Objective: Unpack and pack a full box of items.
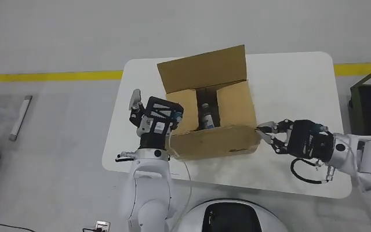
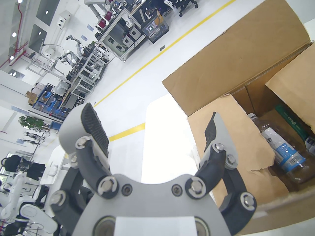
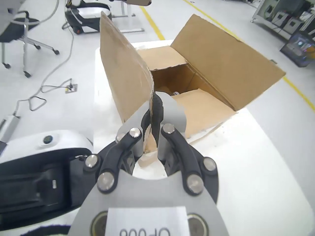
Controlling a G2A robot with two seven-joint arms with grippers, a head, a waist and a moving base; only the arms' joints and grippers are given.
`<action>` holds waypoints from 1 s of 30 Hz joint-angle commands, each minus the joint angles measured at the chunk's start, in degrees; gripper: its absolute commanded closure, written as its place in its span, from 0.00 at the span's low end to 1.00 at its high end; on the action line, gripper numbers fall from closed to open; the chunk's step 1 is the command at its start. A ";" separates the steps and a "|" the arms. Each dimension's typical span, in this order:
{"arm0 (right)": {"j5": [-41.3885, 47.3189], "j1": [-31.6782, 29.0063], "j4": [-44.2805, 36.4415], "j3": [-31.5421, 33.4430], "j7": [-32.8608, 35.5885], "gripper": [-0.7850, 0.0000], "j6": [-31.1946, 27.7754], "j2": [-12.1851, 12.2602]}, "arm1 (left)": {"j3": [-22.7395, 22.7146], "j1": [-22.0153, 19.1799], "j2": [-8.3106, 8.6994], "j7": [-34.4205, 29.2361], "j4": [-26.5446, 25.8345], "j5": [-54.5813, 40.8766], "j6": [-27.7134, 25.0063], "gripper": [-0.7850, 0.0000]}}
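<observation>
Unpacking stage, flap-opening step: brown corrugated cardboard box on white rectangular counter, near flap pinched at one corner in right pincer, left pincer spread apart beside opposite end; next, probably, folding flap outward to reach clear plastic bottle inside.

Overhead camera looks down; both wrist cameras closely share the box.
</observation>
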 commanded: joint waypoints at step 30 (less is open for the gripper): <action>15.23 -6.83 5.35 2.51 -20.23 1.00 13.97 -0.19 | 5.89 1.47 0.72 -10.35 -3.72 -3.36 -23.51 0.00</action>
